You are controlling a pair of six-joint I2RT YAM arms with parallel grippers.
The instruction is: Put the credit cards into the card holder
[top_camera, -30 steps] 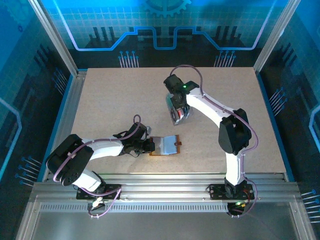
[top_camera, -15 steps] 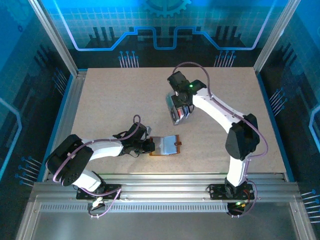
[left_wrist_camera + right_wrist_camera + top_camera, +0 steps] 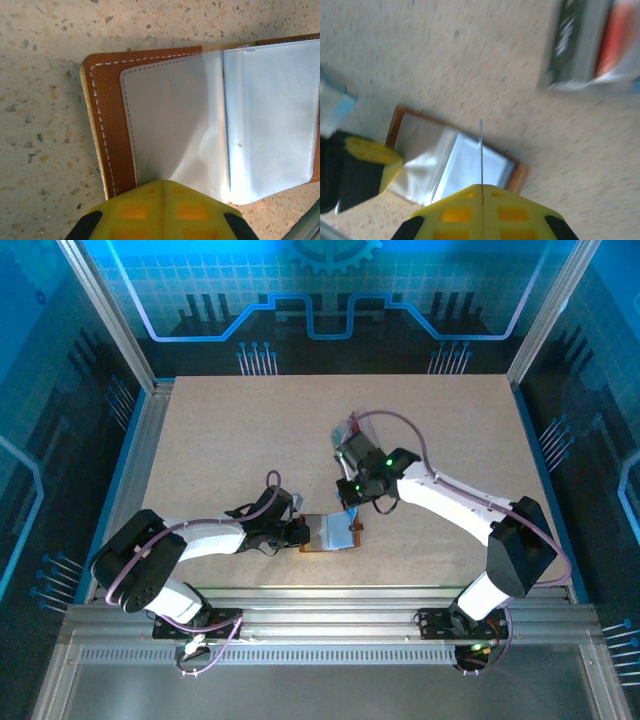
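Top external view has the card holder (image 3: pixel 330 533) lying open on the table (image 3: pixel 220 440), toward 6 o'clock from the table's middle, with its pale lining facing up and its brown leather showing round the edge.

My left end effector (image 3: pixel 297 531) lies low against the holder's 9 o'clock edge. In my left wrist view its yellow fingers (image 3: pixel 160 210) are pressed together at 6 o'clock of the picture. Their tip overlaps the near edge of the holder's clear sleeve. I cannot tell whether they pinch that leaf or only rest on it. The stitched leather border runs beside the sleeve at 9 o'clock, and a second, bluer sleeve lies at 3 o'clock.

My right end effector (image 3: pixel 481 192) is closed on one credit card (image 3: pixel 481 150). The card shows edge-on as a thin pale line running straight out toward 12 o'clock from between the yellow fingers. It hangs over the open holder, on the bluer sleeve's side of the fold between the two sleeves. I cannot tell whether it touches them. From above, this arm reaches in from 4 o'clock and its tip sits over the holder's 12 o'clock side.

At 2 o'clock in the right wrist view, well apart from the holder, is the clear tray (image 3: pixel 555 82). It is blurred, with a dark card (image 3: pixel 570 40) and a red card (image 3: pixel 615 40) inside it.
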